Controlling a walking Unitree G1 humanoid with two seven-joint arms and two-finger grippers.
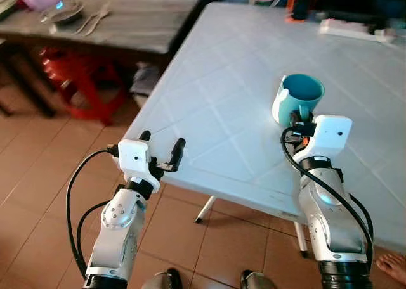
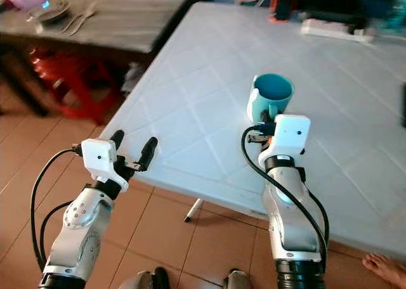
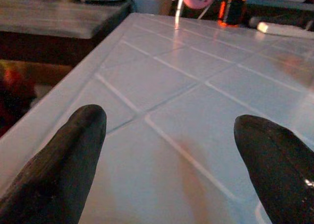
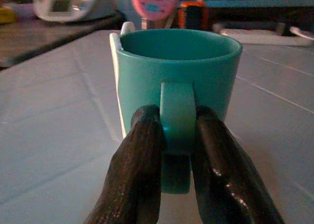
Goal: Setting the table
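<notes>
1. My right claw [image 4: 177, 135] is clenched on the handle [image 4: 177, 116] of the teal mug [image 1: 299, 97]; both fingers [image 4: 142, 155] pinch it from either side, seen plainly in the right wrist view.
2. Mug stands upright, open mouth up, on the white surface [image 1: 209, 99], near the front edge & toward my right. Can't tell if its base rests fully on the surface or sits a hair above.
3. Key relation: mug lies straight ahead of the right claw, handle pointing back at the wrist, mug axis vertical. So any move is just carry or set down w/ the right arm; no re-grip needed, I'd judge.
4. Left claw [image 1: 162, 151] is released, fingers spread wide, nothing between them, hovering at the surface's front-left corner, well apart from the mug.
5. Right arm is far nearer; left is spare.
6. Risk, imo: pinch on the handle alone could let the mug tilt.
</notes>
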